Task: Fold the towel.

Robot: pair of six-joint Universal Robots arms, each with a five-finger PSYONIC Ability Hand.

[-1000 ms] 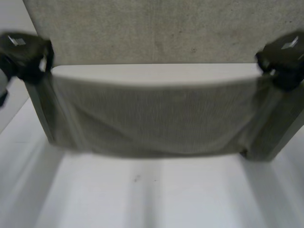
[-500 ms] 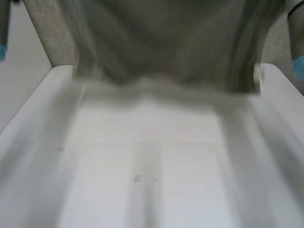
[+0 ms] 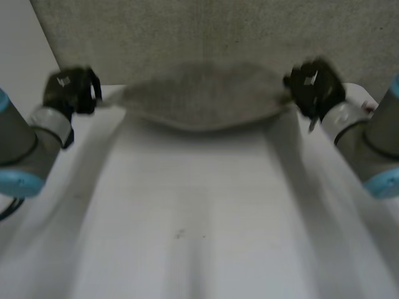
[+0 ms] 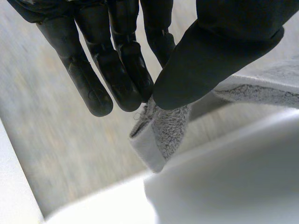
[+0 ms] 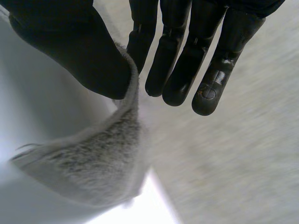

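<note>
A grey towel (image 3: 202, 98) is stretched flat between my two hands over the far edge of the white table (image 3: 199, 218), sagging a little in its middle. My left hand (image 3: 70, 90) holds its left end and my right hand (image 3: 315, 87) its right end. Seen from the left wrist, the left hand (image 4: 210, 51) pinches a towel corner (image 4: 161, 133) between thumb and straight fingers. From the right wrist, the right hand (image 5: 70, 42) pinches the other towel corner (image 5: 103, 161) the same way.
A speckled grey surface (image 3: 206, 37) lies beyond the table's far edge. Both forearms reach along the table's sides, the left arm (image 3: 25, 149) and the right arm (image 3: 368, 149).
The towel hung raised close before the camera a second ago. Both hands have since swung it forward and down, and it now spans the far edge of the table.
</note>
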